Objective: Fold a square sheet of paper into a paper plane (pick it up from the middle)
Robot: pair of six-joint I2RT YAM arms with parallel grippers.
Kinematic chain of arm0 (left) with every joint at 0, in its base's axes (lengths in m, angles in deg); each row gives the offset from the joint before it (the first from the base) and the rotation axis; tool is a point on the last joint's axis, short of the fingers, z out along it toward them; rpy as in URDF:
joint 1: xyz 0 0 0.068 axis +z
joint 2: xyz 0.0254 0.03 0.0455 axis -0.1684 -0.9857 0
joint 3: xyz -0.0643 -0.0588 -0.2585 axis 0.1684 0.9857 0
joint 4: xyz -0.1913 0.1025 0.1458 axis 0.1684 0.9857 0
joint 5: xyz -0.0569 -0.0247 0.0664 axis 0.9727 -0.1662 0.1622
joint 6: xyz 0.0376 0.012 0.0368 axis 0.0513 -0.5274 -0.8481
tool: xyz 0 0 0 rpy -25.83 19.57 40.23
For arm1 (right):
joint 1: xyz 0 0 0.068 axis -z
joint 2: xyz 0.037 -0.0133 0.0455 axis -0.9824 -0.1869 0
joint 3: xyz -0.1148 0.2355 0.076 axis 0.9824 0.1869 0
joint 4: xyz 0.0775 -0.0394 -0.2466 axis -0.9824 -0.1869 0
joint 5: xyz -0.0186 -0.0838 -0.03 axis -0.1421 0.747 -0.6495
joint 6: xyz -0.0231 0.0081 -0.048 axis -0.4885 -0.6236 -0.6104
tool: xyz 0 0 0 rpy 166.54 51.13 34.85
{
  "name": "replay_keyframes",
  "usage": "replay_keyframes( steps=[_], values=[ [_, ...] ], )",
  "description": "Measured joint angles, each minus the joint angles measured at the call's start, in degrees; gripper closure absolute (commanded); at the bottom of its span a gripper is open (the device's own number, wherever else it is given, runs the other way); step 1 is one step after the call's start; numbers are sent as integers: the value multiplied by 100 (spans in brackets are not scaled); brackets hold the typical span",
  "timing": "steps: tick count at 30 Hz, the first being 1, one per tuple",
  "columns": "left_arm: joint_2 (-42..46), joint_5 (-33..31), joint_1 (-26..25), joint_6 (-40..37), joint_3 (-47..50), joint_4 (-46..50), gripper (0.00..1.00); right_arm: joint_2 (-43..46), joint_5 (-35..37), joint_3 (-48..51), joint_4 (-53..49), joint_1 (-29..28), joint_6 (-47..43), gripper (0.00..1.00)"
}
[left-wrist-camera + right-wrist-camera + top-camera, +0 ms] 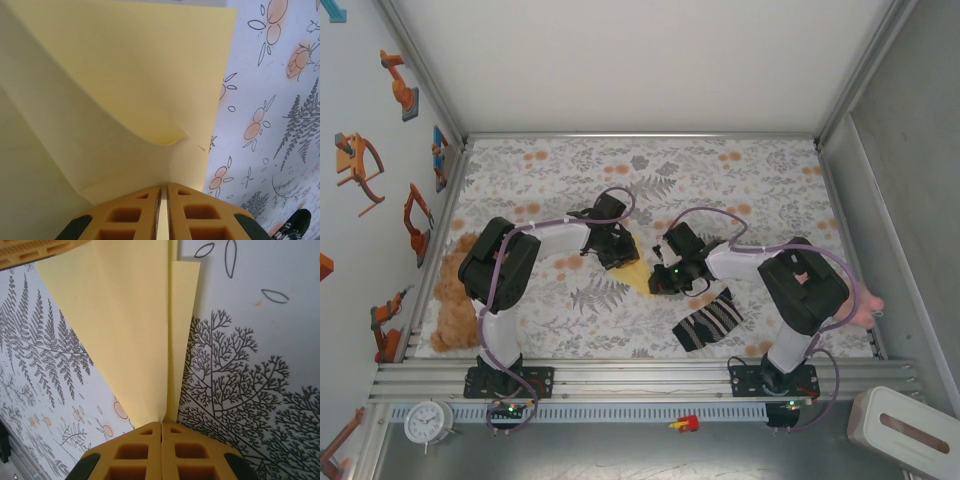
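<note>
The pale-yellow sheet of paper [636, 270] hangs folded between my two grippers at mid table. My left gripper [617, 256] is part open around one end of it; in the left wrist view the paper [125, 85] curves up from the orange pads [125, 215], a strip of it showing between them. My right gripper [658, 283] is shut on the pointed end; in the right wrist view the folded paper [135, 330] tapers down into the closed pads [135, 450]. The left gripper's orange pad [35, 250] shows at the top left there.
A black-and-white striped sock [709, 320] lies near the right arm's base. A brown teddy bear [450, 295] sits at the left edge. The floral cloth [720, 170] covers the table; metal walls bound it.
</note>
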Motion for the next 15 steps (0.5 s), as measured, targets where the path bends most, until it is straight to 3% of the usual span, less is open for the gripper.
replay_keyframes(
  steps=[15],
  values=[
    [0,0,2,0,0,0,85,81,-9,44,-42,0,-72,89]
  ],
)
